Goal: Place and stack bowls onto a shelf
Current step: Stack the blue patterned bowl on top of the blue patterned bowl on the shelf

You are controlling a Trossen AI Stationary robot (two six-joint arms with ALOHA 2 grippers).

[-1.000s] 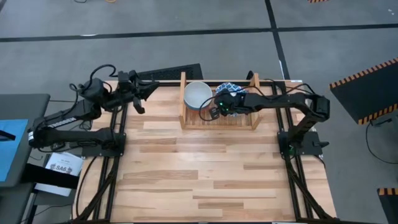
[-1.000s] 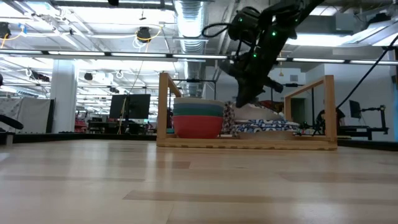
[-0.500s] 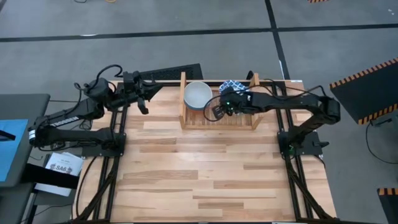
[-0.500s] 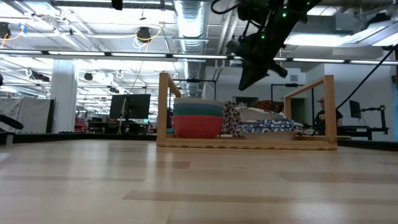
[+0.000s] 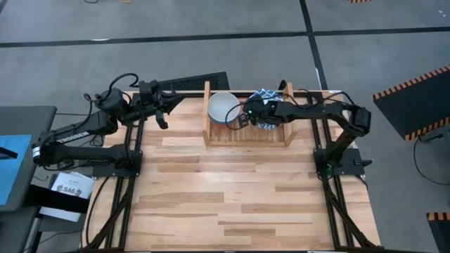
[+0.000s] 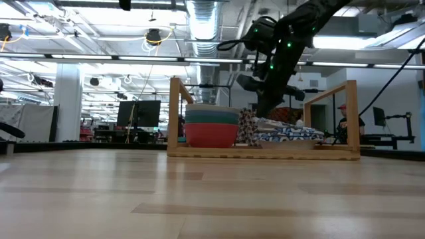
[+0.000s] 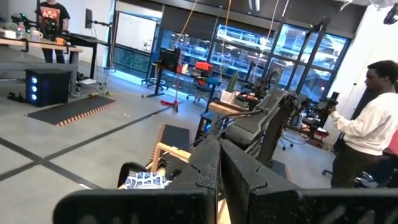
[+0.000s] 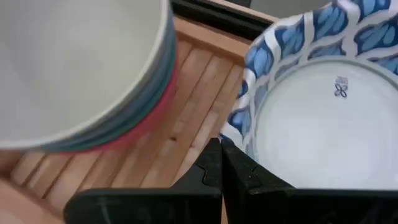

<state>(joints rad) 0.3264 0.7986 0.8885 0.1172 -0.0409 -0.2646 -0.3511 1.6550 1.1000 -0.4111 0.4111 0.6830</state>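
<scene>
Because our right gripper, pinched shut and holding nothing, is hanging just over the tipped blue-patterned white bowls on the light-wood slatted shelf, we are risking bumping them against the neat stack of plain coloured bowls.

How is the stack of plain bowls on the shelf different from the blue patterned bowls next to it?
The plain stack stands upright, rims level, off-white on top and red at the bottom. The patterned bowls are white with blue markings and sit tilted, one showing its underside in the right wrist view. The shut right gripper hangs between the two groups. Both rest on the shelf.
</scene>
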